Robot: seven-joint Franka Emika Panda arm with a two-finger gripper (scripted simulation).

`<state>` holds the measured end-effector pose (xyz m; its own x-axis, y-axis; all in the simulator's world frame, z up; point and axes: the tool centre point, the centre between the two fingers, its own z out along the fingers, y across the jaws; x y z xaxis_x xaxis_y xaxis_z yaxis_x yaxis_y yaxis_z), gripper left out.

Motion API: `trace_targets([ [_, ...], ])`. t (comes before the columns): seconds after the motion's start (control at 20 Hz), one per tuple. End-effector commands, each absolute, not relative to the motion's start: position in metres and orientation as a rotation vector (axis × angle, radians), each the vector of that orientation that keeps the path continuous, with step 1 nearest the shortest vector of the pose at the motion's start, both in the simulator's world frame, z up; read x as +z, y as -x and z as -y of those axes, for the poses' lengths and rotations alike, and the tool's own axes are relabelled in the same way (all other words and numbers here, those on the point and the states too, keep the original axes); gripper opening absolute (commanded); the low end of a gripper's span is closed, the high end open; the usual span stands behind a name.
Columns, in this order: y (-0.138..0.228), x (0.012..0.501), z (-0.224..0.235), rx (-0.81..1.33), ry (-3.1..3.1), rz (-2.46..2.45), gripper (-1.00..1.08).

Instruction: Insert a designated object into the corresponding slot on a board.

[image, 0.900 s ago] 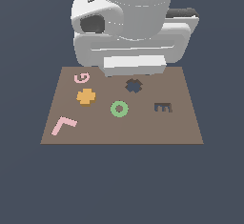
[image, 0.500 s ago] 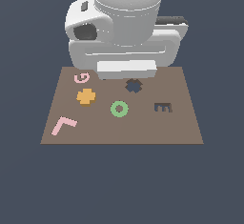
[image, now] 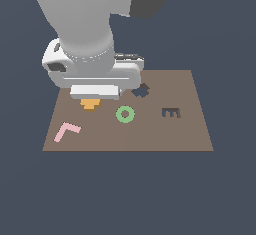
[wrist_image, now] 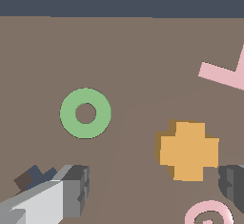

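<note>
The orange cross-shaped block lies flat on the brown board. My gripper hangs above it, open. One finger stands well to one side of the block and the other finger sits close beside it, neither touching it. In the exterior view the hand covers the back part of the orange block, and the fingertips are hidden. The dark cross-shaped slot shows at the hand's edge, toward the exterior view's right. In the wrist view the slot peeks out behind one finger.
On the board lie a green ring, a pink L-shaped piece and a dark E-shaped cutout. The wrist view also shows the green ring, the pink L-shaped piece and a pink spiral.
The arm has swung toward the exterior view's left and come lower over the board. It now covers the pink spiral and the back part of the orange block. The shapes have not moved.
</note>
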<state>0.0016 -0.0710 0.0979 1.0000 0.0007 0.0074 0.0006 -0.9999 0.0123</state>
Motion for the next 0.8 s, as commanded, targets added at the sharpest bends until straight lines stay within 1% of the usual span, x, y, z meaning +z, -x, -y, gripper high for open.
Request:
trace_targets([
  [0.0,0.001,0.079,0.091,0.008,-3.133,0.027,1.0],
  [0.35,0.004,0.05,0.121,0.001,-3.14,0.071,1.0],
  [0.75,0.003,0.05,0.122,0.0,-3.141,0.072,1.0],
])
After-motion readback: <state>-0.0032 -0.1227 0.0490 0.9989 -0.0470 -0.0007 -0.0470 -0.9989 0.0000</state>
